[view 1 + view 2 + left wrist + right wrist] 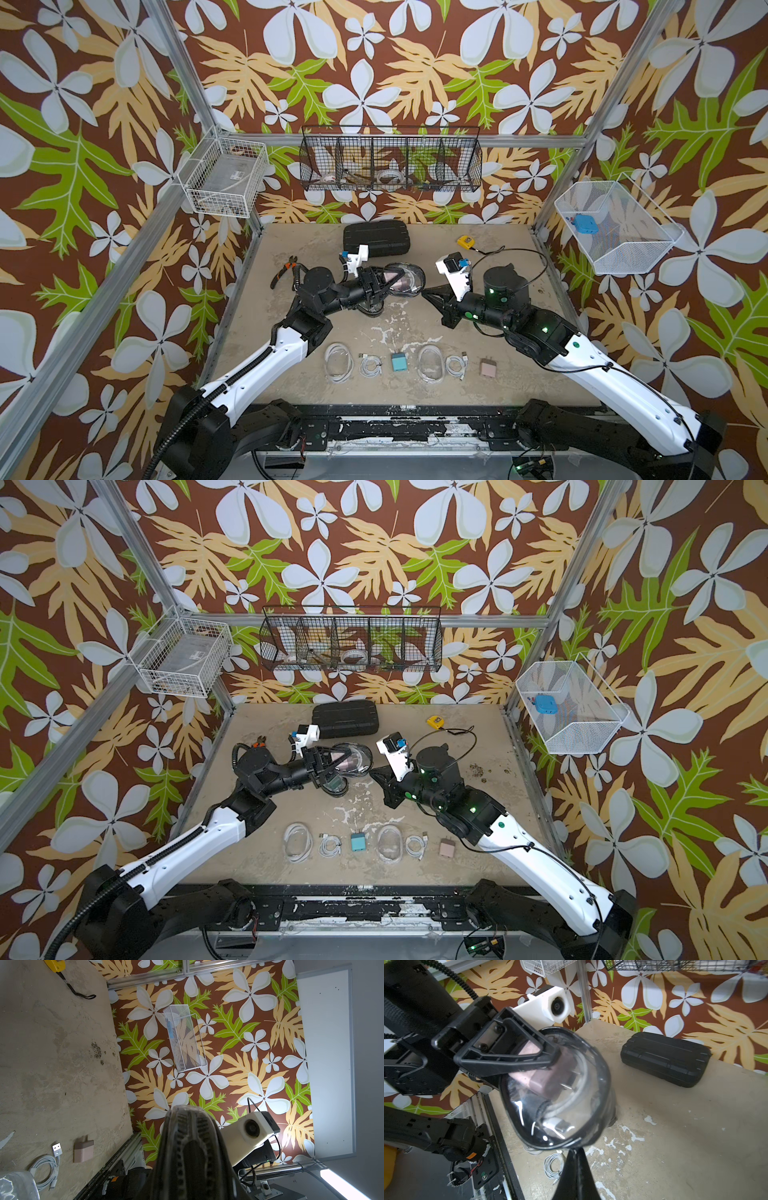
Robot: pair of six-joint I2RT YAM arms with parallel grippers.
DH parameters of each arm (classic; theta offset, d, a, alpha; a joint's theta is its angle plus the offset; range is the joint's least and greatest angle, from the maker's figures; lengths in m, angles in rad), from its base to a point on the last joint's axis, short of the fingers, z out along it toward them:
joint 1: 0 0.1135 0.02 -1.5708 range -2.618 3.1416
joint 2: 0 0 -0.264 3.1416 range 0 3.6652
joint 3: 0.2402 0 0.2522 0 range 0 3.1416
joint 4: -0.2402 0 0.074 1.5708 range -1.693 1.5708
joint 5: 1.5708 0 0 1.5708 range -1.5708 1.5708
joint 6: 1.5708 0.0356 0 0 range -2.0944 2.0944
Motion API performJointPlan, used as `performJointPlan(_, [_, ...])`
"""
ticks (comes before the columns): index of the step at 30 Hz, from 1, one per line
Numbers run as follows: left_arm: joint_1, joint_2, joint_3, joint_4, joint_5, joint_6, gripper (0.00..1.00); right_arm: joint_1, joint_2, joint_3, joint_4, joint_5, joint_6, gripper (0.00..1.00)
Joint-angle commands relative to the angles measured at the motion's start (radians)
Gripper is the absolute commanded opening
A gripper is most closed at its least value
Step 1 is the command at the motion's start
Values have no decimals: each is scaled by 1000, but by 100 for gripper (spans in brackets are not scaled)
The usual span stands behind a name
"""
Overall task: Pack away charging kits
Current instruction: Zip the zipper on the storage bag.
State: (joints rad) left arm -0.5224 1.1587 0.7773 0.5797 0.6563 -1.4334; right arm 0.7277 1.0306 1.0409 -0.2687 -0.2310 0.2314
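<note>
Beyond the oval case (411, 277), a tape measure (464, 242) bears an unreadable label.

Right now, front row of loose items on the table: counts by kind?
oval cases: 2
coiled white cables: 2
cube plugs: 2 (teal 1, pink 1)
Total: 6

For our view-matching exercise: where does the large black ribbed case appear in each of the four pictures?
Both top views: the ribbed case lies at the back of the table, near its middle.
Left wrist: not in it.
Right wrist: on the table, beyond the oval case.
Shared landmark: the oval case held in the left tool shows in all four views.
</note>
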Motion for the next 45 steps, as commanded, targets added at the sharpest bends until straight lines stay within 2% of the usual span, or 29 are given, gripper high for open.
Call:
performJointPlan(1, [1,-8,11,26,41,-4,15,0,-21,-4,26,143,-7,0])
performJointPlan(3, [1,-8,14,18,54,2,15,-1,-18,5,14,182,-16,0])
performJointPlan(10, [2,-7,49,-107,166,106,14,0,28,36,27,194,-37,0])
performJointPlan(16, [1,-37,53,-243,221,215,7,-1,75,125,-29,287,-107,0])
performJointPlan(19, [2,-37,76,-323,230,281,4,-1,85,155,-38,294,-132,0])
performJointPlan(22, [4,-25,114,-420,235,365,1,0,103,180,-50,249,-157,0])
performJointPlan(25, [9,-7,141,-490,247,433,0,0,93,170,-25,84,-170,0])
performJointPlan(26, [17,-3,152,-518,247,461,0,-1,98,180,-43,10,-178,0])
performJointPlan(28, [42,2,177,-568,247,520,0,-1,131,241,-153,-7,-181,0])
performJointPlan(30, [66,8,202,-618,235,585,0,-2,150,291,-266,36,-192,20])
performJointPlan(32, [74,18,227,-665,226,658,0,-2,136,310,-332,39,-199,33])
performJointPlan(35, [75,38,240,-684,274,738,2,-22,102,310,-320,-108,-169,46])
performJointPlan(39, [73,52,246,-704,353,812,6,-30,149,330,-291,-303,-147,52])
performJointPlan(45, [73,23,256,-745,418,885,9,-34,250,375,-314,-355,-192,50])
